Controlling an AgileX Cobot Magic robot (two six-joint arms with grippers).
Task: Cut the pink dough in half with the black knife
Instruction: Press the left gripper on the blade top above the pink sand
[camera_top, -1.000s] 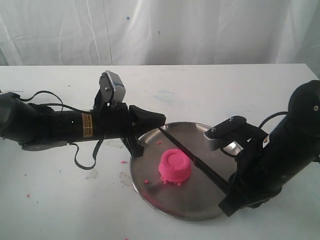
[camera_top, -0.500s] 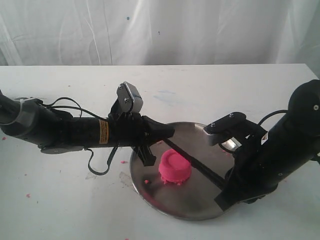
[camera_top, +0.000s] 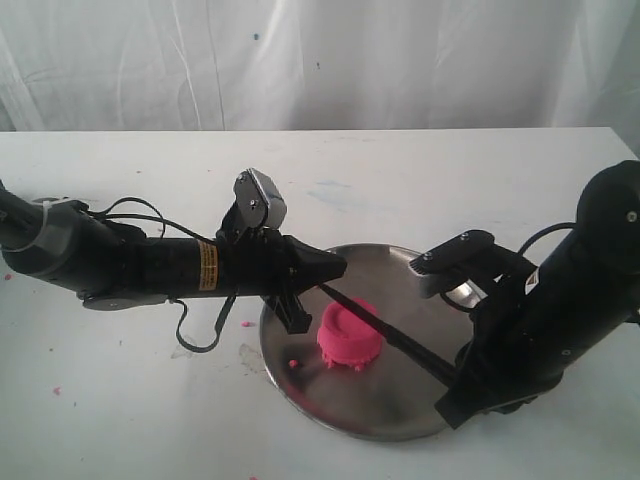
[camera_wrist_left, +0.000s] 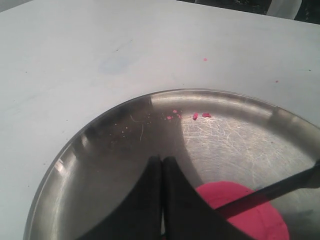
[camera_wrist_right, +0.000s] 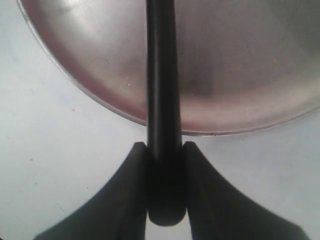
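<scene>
While one pink dough lump sits uncut (steel plate), one black knife across it, right jaws pinching handle, left jaws pressed together.

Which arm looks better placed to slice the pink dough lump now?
The right. Its gripper clamps the black knife, whose blade lies across the bright pink dough. The left gripper is shut, empty.

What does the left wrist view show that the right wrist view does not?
Only the left wrist view shows the pink dough, pink crumbs on the steel plate, and the shut left hand. Only the right wrist view shows the right hand clamped on the knife handle. Both show the plate and part of the black knife.
</scene>
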